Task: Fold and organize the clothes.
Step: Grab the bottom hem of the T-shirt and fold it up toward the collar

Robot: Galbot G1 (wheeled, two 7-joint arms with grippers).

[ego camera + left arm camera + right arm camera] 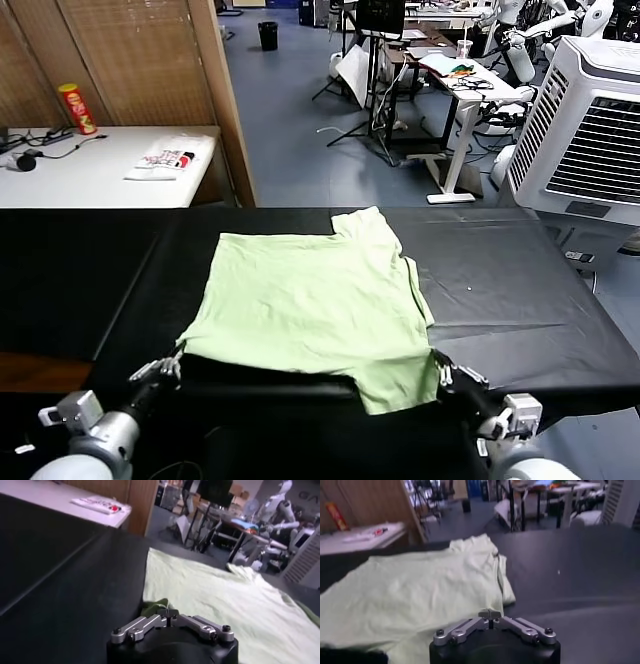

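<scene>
Black rounded wrists carry silver linkage jaws with dark screws on the left gripper (172, 366) and right gripper (445, 375).

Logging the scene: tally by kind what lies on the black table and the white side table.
Pale green shirt: 1
White packet with red and black print: 1
Red snack can: 1
Black cable: 1
Black rounded device: 1
Total: 5

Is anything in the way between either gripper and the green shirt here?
Nothing visible. The left gripper is shut at the shirt's near left corner and the right gripper is shut at its near right edge, with only black table around.
</scene>
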